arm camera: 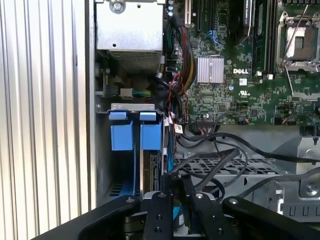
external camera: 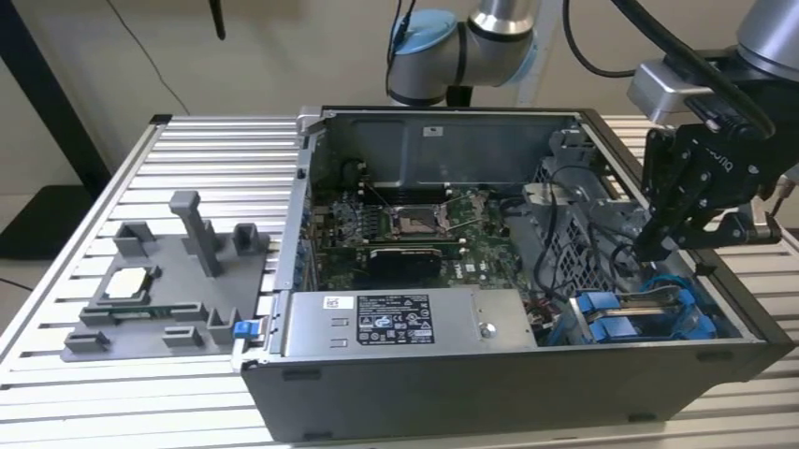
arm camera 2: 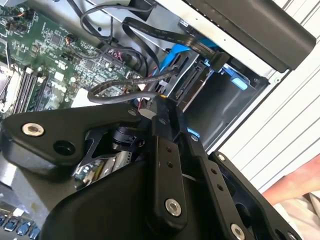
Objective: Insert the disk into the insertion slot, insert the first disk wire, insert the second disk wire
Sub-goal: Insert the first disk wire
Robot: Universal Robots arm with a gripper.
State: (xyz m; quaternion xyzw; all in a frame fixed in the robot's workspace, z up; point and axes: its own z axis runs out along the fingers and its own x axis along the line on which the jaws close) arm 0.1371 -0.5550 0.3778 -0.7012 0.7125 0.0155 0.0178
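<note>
The disk sits edge-up in the insertion slot at the case's front corner on the exterior view's right, its blue carrier tabs at the end. My gripper hangs just above the slot's rear end. In the second wrist view its black fingertips come together over the disk's connector edge, and a black wire runs up to them. They appear shut on that wire's end. In the first wrist view the fingers stand over the disk, with black wires looping beside them.
The open case lies on a slatted metal table. Inside are the motherboard, a labelled power supply and a perforated cage beside the slot. A grey fixture stands on the exterior view's left. A hand shows beyond the case.
</note>
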